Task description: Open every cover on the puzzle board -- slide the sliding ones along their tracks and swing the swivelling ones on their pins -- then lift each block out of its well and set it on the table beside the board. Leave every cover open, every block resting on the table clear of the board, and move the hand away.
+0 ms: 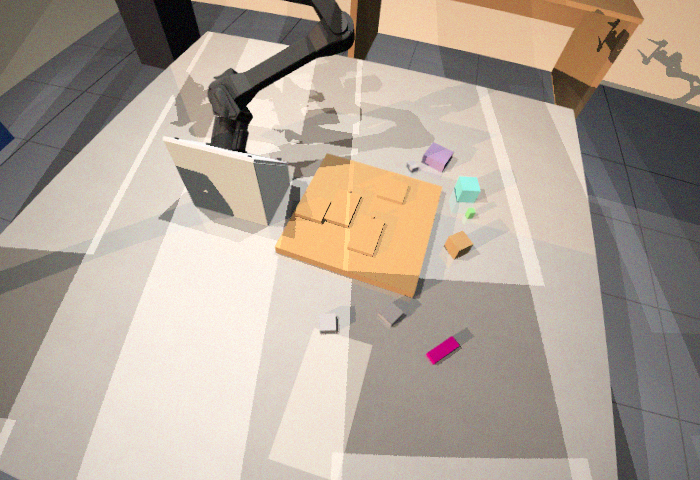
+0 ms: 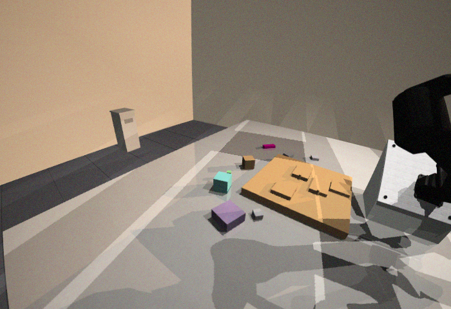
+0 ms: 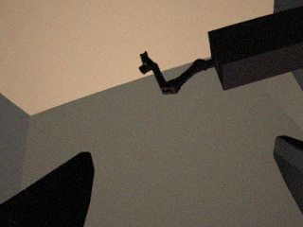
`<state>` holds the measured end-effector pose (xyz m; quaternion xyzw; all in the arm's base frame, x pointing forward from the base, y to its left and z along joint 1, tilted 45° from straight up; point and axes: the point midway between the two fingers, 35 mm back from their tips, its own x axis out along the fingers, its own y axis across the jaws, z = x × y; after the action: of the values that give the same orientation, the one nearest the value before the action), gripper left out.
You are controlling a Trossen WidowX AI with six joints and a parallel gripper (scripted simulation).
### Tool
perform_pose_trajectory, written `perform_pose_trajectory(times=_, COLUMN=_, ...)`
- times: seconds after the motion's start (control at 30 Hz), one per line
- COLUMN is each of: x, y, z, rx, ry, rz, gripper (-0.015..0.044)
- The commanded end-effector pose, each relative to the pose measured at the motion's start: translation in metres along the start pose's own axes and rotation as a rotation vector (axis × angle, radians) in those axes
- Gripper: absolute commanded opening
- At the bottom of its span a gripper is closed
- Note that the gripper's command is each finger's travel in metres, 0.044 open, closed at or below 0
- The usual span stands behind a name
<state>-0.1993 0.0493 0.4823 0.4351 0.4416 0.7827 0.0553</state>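
Observation:
The orange puzzle board (image 1: 396, 266) (image 2: 295, 213) lies flat in the middle of the table. Several flat orange covers sit on it, among them one (image 1: 366, 234) (image 2: 283, 188) near the front and one (image 1: 393, 193) (image 2: 301, 171) near the right edge. No open well shows. My gripper (image 3: 186, 154) is open and empty; in the wrist view its two dark fingers frame the wall. The arm (image 1: 229, 121) (image 2: 430, 189) reaches up from behind a pale box left of the board, and the fingers are hidden in the top and exterior views.
The pale box (image 1: 220, 181) (image 2: 397, 182) stands close to the board's left edge. Loose blocks lie on the table: purple (image 1: 437, 156) (image 2: 227, 214), teal (image 1: 466, 188) (image 2: 221, 181), brown (image 1: 457, 243) (image 2: 248, 161), magenta (image 1: 442, 349) (image 2: 268, 145), and small grey ones (image 1: 327, 322) (image 1: 390, 314).

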Motion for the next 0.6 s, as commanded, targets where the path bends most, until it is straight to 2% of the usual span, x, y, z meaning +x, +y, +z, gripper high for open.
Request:
perform_pose_trajectory(times=0.0, x=0.0, y=0.0, z=-0.001, rx=0.0, ry=0.003, rz=0.0, gripper=0.0374)
perform_pose_trajectory(times=0.47, x=-0.008, y=0.011, z=-0.058, rx=-0.025, ry=0.228, rz=0.039, gripper=0.0006)
perform_pose_trajectory(times=0.57, x=-0.012, y=0.015, z=-0.07, rx=-0.031, ry=0.278, rz=0.051, gripper=0.0)
